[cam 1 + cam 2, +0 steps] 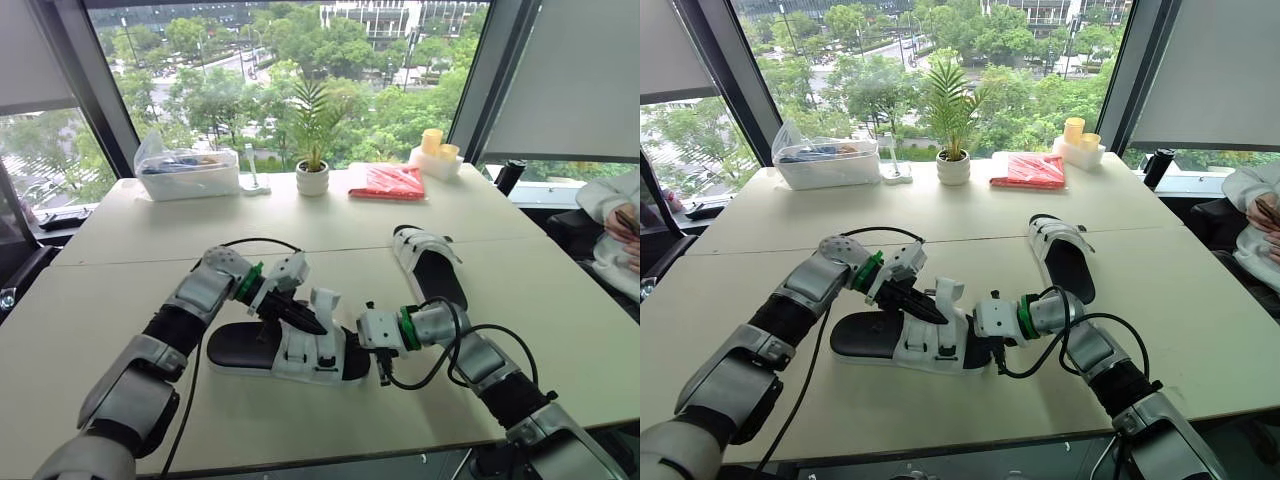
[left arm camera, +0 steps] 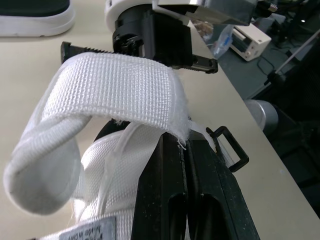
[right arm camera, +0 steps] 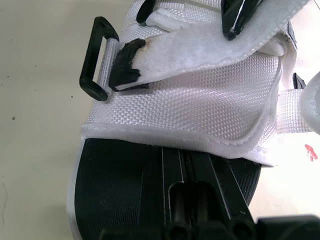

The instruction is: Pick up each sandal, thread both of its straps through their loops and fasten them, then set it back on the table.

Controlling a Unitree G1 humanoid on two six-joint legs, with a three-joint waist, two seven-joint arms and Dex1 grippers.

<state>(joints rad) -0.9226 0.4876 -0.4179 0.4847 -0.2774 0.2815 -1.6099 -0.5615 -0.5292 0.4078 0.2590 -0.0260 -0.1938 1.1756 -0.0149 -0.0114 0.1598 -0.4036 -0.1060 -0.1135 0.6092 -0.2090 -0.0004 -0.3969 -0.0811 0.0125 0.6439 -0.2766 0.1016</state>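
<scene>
Halfway through the first fastening, by the look of it, the near sandal [image 1: 285, 355] is seen lying flat on the pale table [image 1: 150, 270], directly in front of the robot. One white strap [image 3: 200, 45] is pinched between the closed fingers of the left gripper [image 2: 186, 142], partway along its length, and is held just above the upper. Its frayed tip, backed with a dark hook patch, is left free beside the black plastic loop [image 3: 97, 57] and has not yet been passed through.

The right gripper [image 3: 187, 155] is pictured at the end of the sole, its fingers drawn together over the black footbed. Whether the sandal is actually gripped there or only steadied cannot be told. The held strap [image 1: 325, 300] is curled upright and unfastened next to the left gripper. The other sandal [image 1: 432, 265] is set well apart, farther back on the right.

Trouble is most likely at the loop. The tip is limp and held some way back, so it could be folded or pushed past the opening rather than fed through it. The loop hangs free on its webbing and could be knocked flat against the table. The hook patch could also be snagged on the woven upper before the loop is reached. If the sole is only lightly pressed, the whole sandal could be dragged along when the strap is pulled.
</scene>
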